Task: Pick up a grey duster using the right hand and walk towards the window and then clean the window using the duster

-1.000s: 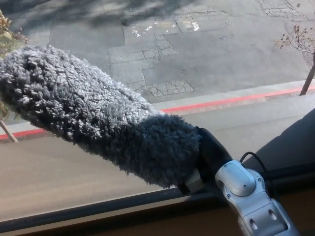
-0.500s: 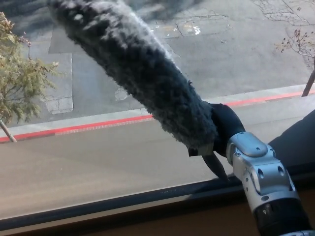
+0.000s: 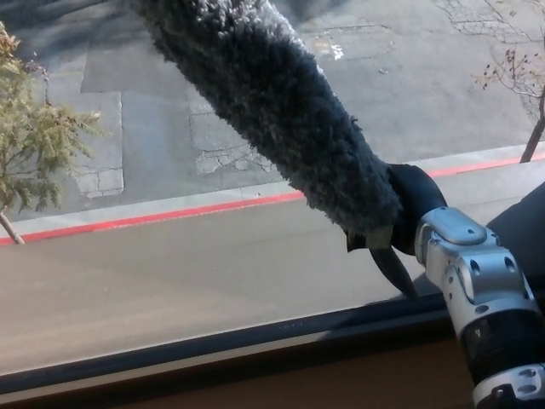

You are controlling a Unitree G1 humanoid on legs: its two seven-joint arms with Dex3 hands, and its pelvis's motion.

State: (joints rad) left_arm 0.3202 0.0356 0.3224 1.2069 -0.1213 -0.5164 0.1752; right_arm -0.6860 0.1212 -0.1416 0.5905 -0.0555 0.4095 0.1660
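Head view: right hand [image 3: 407,209] clamped on grey duster [image 3: 272,102] handle, fluffy head slanting up-left against window [image 3: 153,247] glass. Left hand unseen.

Window glass [image 3: 170,256] blocks ahead; dark frame [image 3: 213,345] bars the bottom edge.

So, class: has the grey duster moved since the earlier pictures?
Yes. The grey duster has swung up and rightward, from lying across the red kerb line to steeply upright.
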